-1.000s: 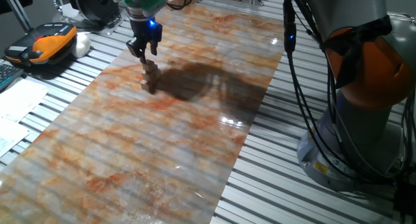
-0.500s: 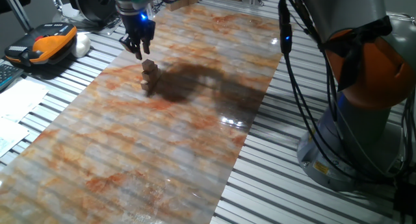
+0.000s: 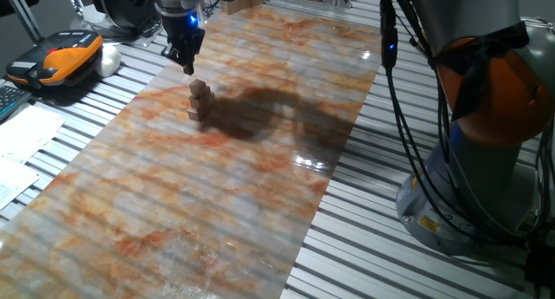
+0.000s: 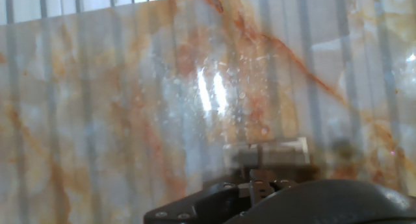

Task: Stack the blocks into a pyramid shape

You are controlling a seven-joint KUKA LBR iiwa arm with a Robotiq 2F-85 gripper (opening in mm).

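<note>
Blocks stand in a small upright pile on the marbled sheet, toward the sheet's far left part, roughly at 10 o'clock from its middle. The pile reads as three levels high; its lower part looks wider than its top, but the exact count of cubes cannot be resolved in the fixed view. The cubes are light-brown wood with plain faces. A dark shadow lies on the sheet at 3 o'clock from the pile.

Gripper hangs above the pile, offset toward 11 o'clock, with clear space between its fingertips and the top cube. It carries nothing. Fingers point down and are pressed together, with no gap between them. A blue light shows on the gripper body.

Hand view: only the dark gripper housing is visible along the bottom edge, at 6 o'clock, over the marbled sheet with a bright glare patch near the middle. No cube is visible there.

Robot base, orange and grey with black cables, stands at 3 o'clock beside the sheet on the slatted table. An orange-and-black device lies at 9 o'clock, well apart from the pile
</note>
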